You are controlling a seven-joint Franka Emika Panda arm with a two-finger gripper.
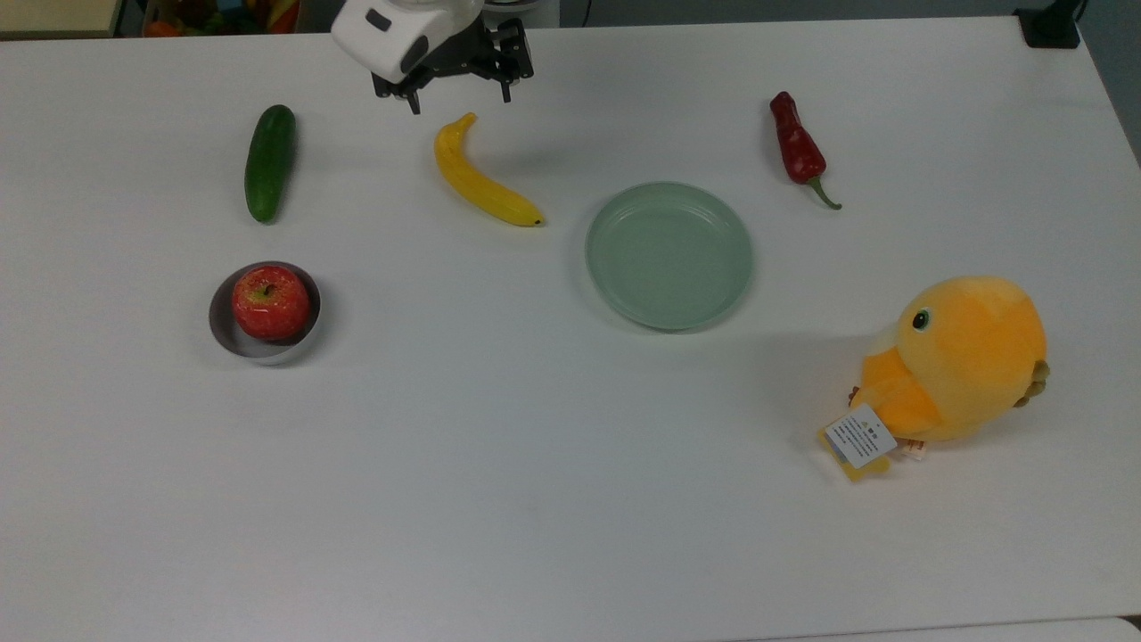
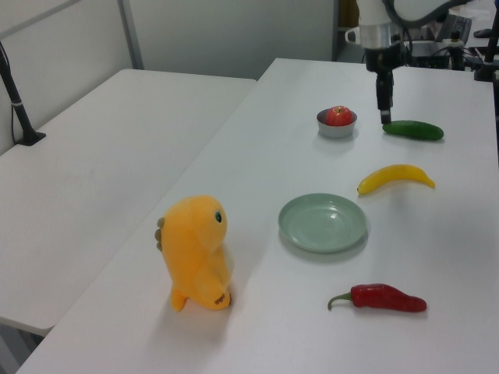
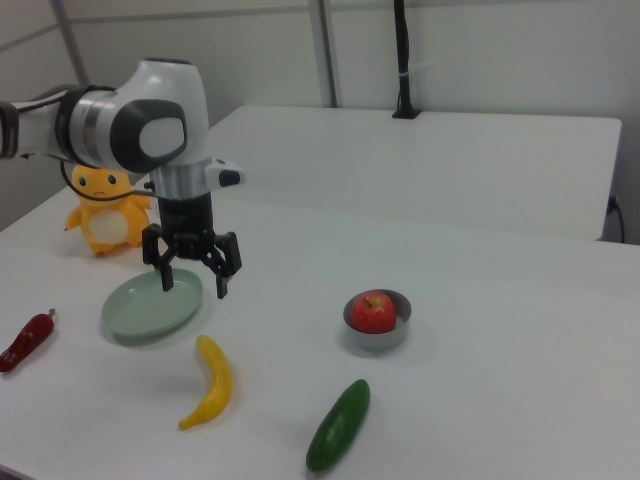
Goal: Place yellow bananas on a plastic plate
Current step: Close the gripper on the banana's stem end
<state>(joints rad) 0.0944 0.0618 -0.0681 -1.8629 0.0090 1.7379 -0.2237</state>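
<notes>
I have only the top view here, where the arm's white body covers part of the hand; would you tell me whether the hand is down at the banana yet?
Observer: Not yet. In the right view the hand hangs in the air, its tips above the banana, which lies flat on the table.
Operator: Thank you. Are its fingers open, and is anything between them?
Observer: The right view shows them spread wide and pointing down, with nothing held.
</notes>
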